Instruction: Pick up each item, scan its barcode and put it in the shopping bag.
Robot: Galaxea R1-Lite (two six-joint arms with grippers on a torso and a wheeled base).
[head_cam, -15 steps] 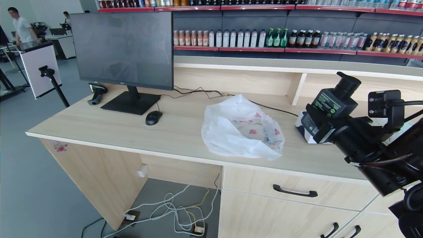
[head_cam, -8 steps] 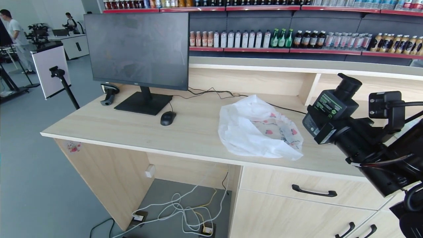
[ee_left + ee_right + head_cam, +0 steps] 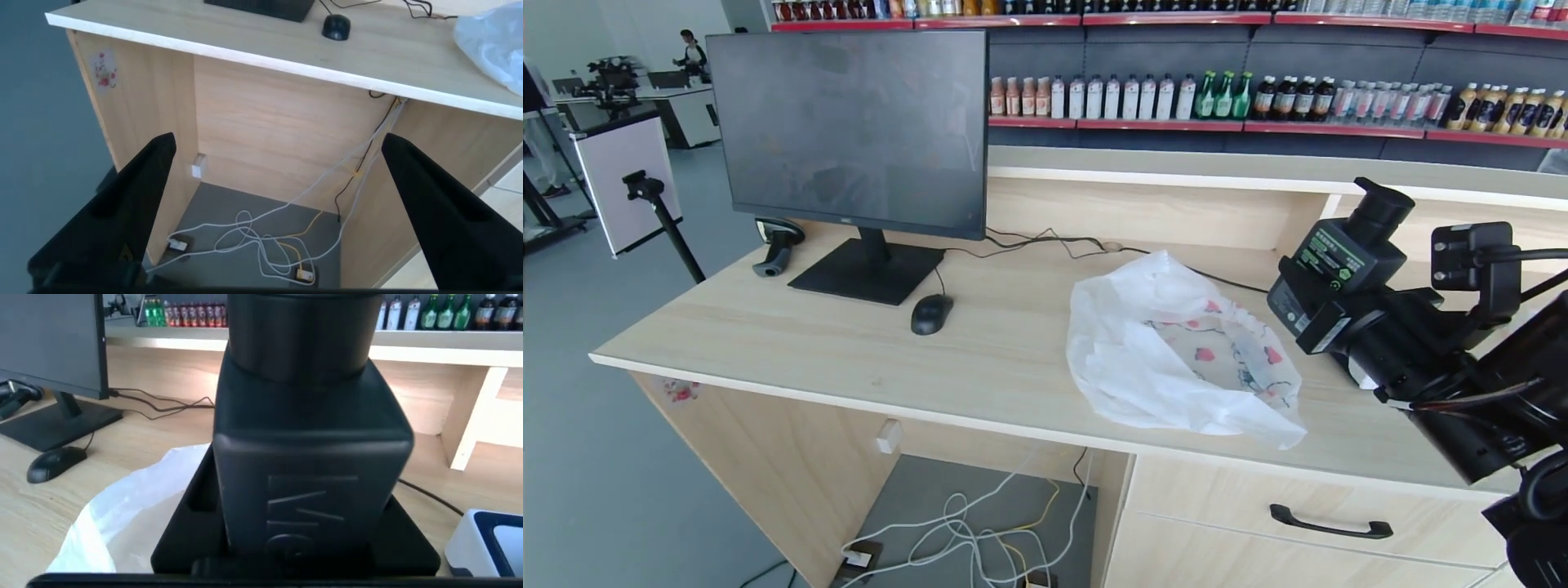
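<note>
Wooden counter (image 3: 849, 343), right arm (image 3: 1445, 367) aloft beside shopping bag (image 3: 1168, 359)

Right arm (image 3: 1462, 367): matte black, stout round segments, smooth casing. Thin red and white cables (image 3: 1462, 402) run along forearm. Wrist camera module (image 3: 1476, 260): small black square box on black bracket, black lead leaving its side. Black hose (image 3: 1535, 490) loops at lower joint. Left gripper (image 3: 278, 139): two fingers (image 3: 122, 212), plain black, flat-faced, broad at base, tapering to blunt tips.
</note>
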